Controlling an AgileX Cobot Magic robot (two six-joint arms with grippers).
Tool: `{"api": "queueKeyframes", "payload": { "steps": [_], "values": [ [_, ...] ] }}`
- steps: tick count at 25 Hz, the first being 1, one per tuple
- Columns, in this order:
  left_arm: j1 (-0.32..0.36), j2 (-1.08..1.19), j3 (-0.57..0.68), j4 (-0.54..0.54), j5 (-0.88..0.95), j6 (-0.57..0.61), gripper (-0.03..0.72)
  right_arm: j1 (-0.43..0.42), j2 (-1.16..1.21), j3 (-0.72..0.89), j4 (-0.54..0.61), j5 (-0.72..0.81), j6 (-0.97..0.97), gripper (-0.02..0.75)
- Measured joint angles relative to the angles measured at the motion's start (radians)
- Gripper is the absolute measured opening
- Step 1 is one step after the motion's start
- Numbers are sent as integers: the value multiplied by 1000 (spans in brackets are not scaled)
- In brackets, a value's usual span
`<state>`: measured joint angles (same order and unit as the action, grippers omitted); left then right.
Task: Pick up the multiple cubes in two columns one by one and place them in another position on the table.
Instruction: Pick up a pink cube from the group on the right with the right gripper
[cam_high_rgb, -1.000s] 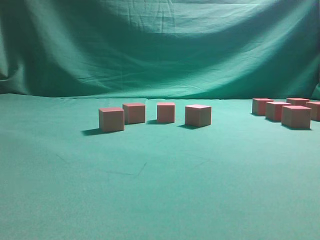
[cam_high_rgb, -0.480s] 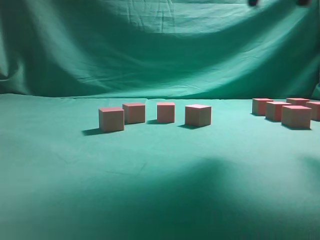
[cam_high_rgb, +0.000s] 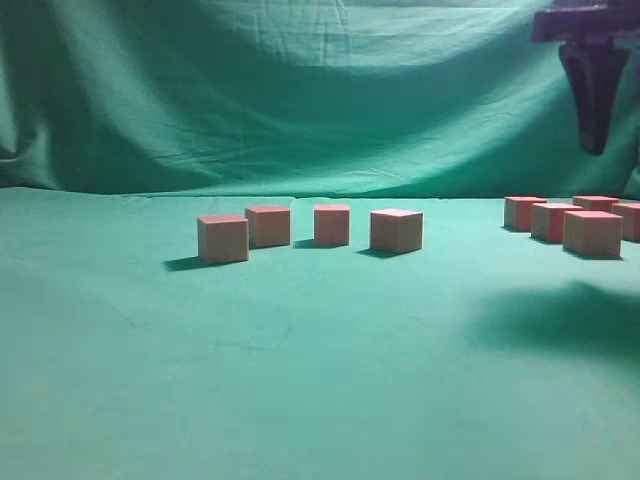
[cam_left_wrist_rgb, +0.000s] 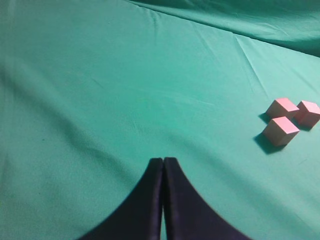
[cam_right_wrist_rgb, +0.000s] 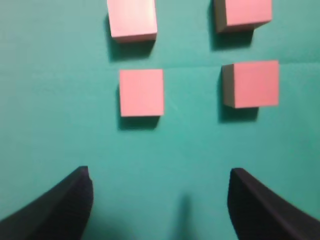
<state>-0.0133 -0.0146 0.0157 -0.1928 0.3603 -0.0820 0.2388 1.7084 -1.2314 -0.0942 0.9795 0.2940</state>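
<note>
Pink cubes (cam_right_wrist_rgb: 141, 92) in two columns on the table (cam_high_rgb: 300, 380) are seen just ahead of the wide-open right gripper (cam_right_wrist_rgb: 160, 200), the left-column one nearest; left gripper (cam_left_wrist_rgb: 163, 165) is pressed closed, empty.

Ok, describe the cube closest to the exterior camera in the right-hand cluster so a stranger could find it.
On the green table, find the cluster of cubes at the far right, beneath the raised right gripper. The target cube is the frontmost one, fully unobstructed, whereas its neighbours sit behind it.
</note>
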Motion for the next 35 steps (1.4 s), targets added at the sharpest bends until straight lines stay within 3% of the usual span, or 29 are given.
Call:
{"api": "queueKeyframes", "payload": {
  "steps": [12, 22, 23, 25, 26, 29, 35],
  "values": [
    [0, 0, 0, 0, 0, 0, 0, -4, 143, 5, 0, -229, 1, 554],
    [0, 0, 0, 0, 0, 0, 0, -4, 205, 5, -21, -274, 1, 554],
    [0, 0, 0, 0, 0, 0, 0, -4, 209, 5, -26, -274, 1, 509],
    [0, 0, 0, 0, 0, 0, 0, -4, 215, 5, -33, -275, 1, 490],
    [0, 0, 0, 0, 0, 0, 0, -4, 219, 5, -35, -275, 1, 403],
    [0, 0, 0, 0, 0, 0, 0, -4, 221, 5, -37, -273, 1, 260],
    [0, 0, 0, 0, 0, 0, 0, -2, 219, -83, -37, -134, -15, 265]
  ]
}}
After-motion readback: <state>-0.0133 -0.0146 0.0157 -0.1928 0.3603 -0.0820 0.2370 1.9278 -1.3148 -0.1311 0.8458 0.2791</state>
